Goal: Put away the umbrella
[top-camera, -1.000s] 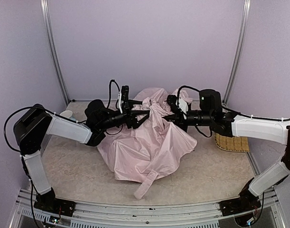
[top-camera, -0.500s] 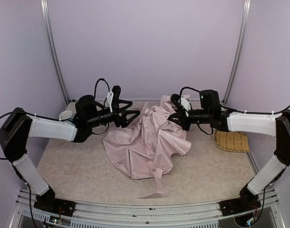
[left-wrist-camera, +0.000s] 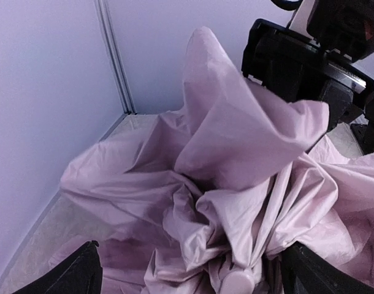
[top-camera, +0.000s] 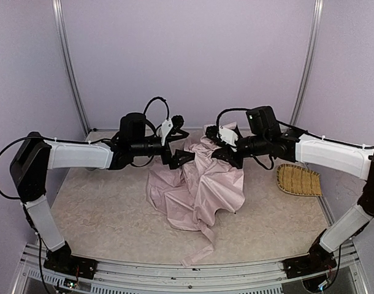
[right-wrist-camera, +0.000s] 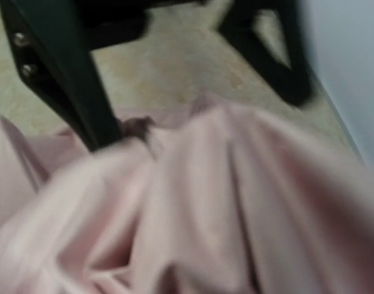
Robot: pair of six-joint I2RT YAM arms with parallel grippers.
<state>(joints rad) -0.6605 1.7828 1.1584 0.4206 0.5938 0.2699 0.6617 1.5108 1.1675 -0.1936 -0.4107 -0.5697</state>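
The pale pink umbrella [top-camera: 199,187] hangs as a bunched bundle of fabric between the two arms, its lower folds on the table and its strap [top-camera: 202,248] trailing toward the front. My right gripper [top-camera: 219,152] is shut on the upper fabric and holds it up. Its own fingers are hidden in the blurred right wrist view, where pink fabric [right-wrist-camera: 205,202] fills the lower part. My left gripper [top-camera: 182,158] is open at the bundle's left side. In the left wrist view its fingers [left-wrist-camera: 80,269] stand wide apart around gathered fabric [left-wrist-camera: 236,141] and a small pink cap [left-wrist-camera: 239,283].
A woven straw mat [top-camera: 298,179] lies on the table at the right, under the right forearm. Lilac walls with metal posts [top-camera: 73,79] close the back and sides. The left gripper's black fingers [right-wrist-camera: 70,86] show near the top of the right wrist view.
My left gripper has moved slightly down and opened wider around the umbrella's top. My right gripper has barely moved. The fabric has drawn into a narrower bundle.
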